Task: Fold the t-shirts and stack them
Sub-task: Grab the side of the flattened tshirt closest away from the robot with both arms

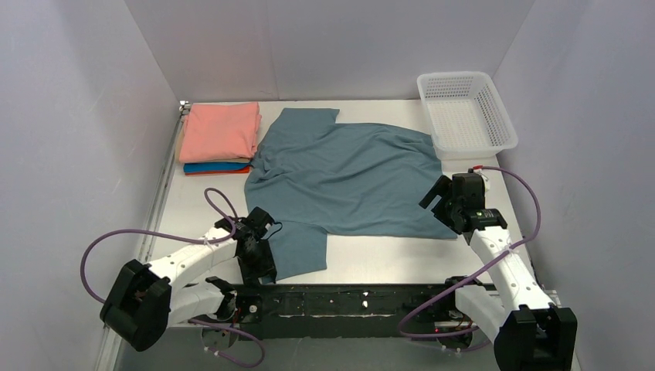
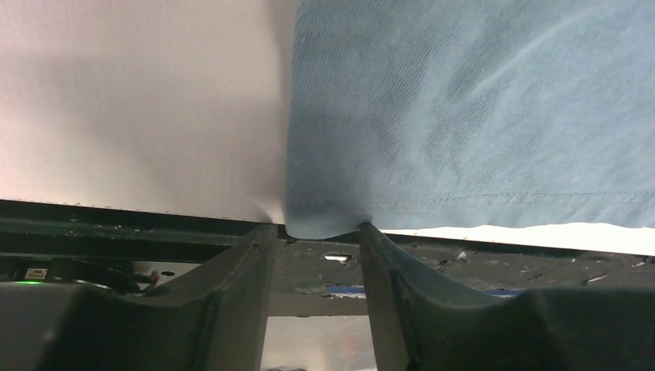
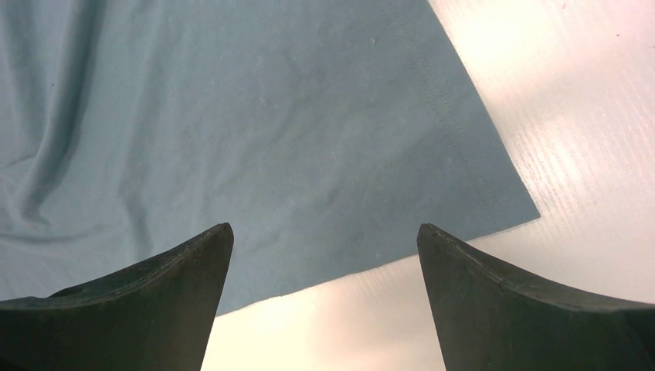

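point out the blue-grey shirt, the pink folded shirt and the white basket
blue-grey shirt [image 1: 347,174]: top view, middle of its spread-out body
pink shirt [image 1: 220,131]: top view, centre of its folded upper face
basket [image 1: 466,120]: top view, bare mesh floor

Bright blue shirt [image 1: 208,166] and orange shirt [image 1: 241,170] showing edges only beneath salmon-pink shirt [image 1: 220,131], blue-grey shirt [image 1: 347,170] cropped in both wrist views

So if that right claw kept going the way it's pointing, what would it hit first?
Probably the blue-grey t-shirt, close to its corner. The open right gripper points straight at the cloth, though depth is hard to judge.
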### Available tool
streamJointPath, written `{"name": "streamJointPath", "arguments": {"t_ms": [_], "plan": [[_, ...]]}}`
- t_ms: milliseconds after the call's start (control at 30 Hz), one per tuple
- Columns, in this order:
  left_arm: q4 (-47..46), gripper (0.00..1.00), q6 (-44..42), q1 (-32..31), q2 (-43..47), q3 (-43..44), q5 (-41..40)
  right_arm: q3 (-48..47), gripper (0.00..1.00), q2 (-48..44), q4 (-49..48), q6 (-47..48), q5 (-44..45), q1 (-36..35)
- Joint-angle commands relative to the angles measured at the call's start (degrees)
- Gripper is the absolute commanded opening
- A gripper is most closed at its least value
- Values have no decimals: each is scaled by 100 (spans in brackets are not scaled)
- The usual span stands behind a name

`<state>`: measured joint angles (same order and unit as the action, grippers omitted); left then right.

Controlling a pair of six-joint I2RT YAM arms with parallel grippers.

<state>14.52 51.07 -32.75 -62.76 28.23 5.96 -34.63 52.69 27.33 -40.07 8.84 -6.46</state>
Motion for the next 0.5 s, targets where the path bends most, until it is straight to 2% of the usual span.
{"name": "streamJointPath", "arguments": {"t_ms": [0,200,267,367,467], "plan": [[317,37,18,-21,-405,-51,-376,39,97,24,181,-126,63,269],[-32,14,42,-21,-697,93,-357,47,95,-299,838,-355,165,794],[-42,0,22,-19,-733,188,-278,83,95,-465,1155,-518,510,962],[-38,0,14,-29,-643,257,-93,255,95,-634,1306,-584,608,1291],[14,0,21,-29,-400,222,-29,449,91,-583,1125,-594,220,1562]]}}
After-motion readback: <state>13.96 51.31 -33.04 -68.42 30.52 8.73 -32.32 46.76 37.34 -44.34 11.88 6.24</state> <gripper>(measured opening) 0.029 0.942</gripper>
